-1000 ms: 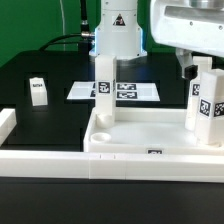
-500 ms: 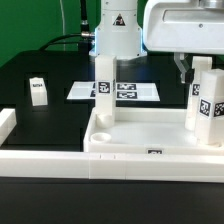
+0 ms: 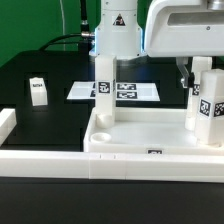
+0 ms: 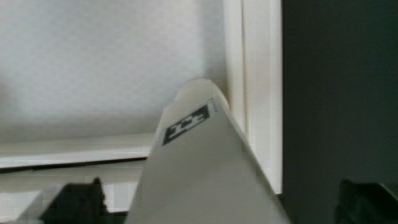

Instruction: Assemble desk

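Note:
The white tray-like tabletop (image 3: 140,135) lies underside up on the black table. One white leg (image 3: 103,88) stands upright in its far corner socket on the exterior view's left. A second tagged leg (image 3: 206,105) stands upright in the socket on the exterior view's right. My gripper (image 3: 200,68) hangs over the top of this second leg. In the wrist view the leg (image 4: 210,165) runs between the two dark fingertips (image 4: 80,200), with a gap on each side. The gripper (image 4: 222,205) is open. A short white block sits on the table at the exterior view's left.
The marker board (image 3: 130,91) lies flat behind the tabletop. The long white border wall (image 3: 50,160) runs along the front, with a raised end at the exterior view's left (image 3: 6,125). The robot base (image 3: 118,35) stands at the back.
The gripper body has shifted slightly above the right leg. The legs and the tabletop have not moved.

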